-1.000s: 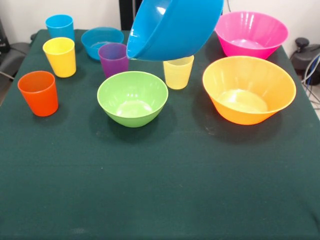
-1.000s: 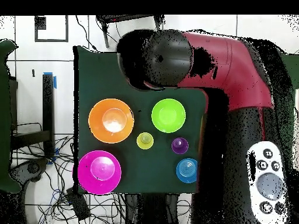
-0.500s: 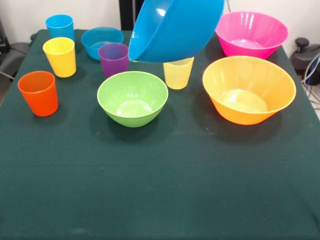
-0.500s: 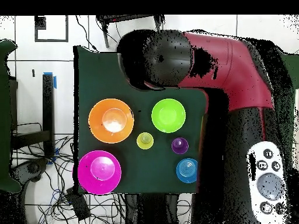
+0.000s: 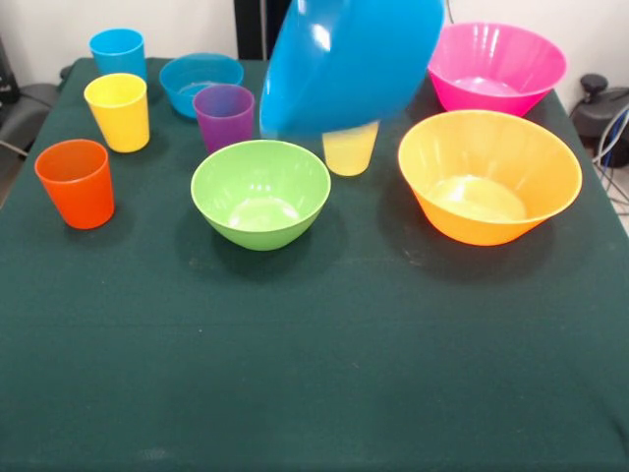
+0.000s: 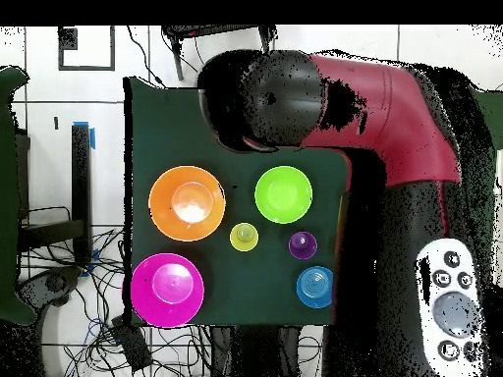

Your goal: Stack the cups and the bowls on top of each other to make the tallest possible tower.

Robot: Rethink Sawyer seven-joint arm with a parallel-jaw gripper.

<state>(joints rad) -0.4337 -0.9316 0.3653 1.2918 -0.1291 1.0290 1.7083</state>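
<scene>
Tool hidden from sight: in the front view the medium blue bowl (image 5: 349, 61) hangs in the air, tilted, its rounded underside facing the camera and covering whatever carries it, so I cannot tell how the tool stands. From overhead, the red and black arm (image 6: 383, 108) reaches across the far side of the green tabletop (image 5: 314, 374).

That raised bowl is glossy, bright blue, with a white glint near its upper left. Just below it peeks the pale yellow-green cup (image 5: 349, 149), upright. Left of that stands the purple cup (image 5: 224, 116), and behind it the small shallow blue bowl (image 5: 200, 83).

Along the left side stand three more tumblers: blue cup (image 5: 118, 52) farthest back, yellow cup (image 5: 118, 111) in the middle, orange cup (image 5: 76, 183) nearest, all mouth up and apart.

Centre stage sits the green bowl (image 5: 260, 193), open side up. To the right, the large orange-yellow bowl (image 5: 488, 175) sits translucent with a pale base, and behind it the large pink bowl (image 5: 493, 67). Nothing is nested.
</scene>
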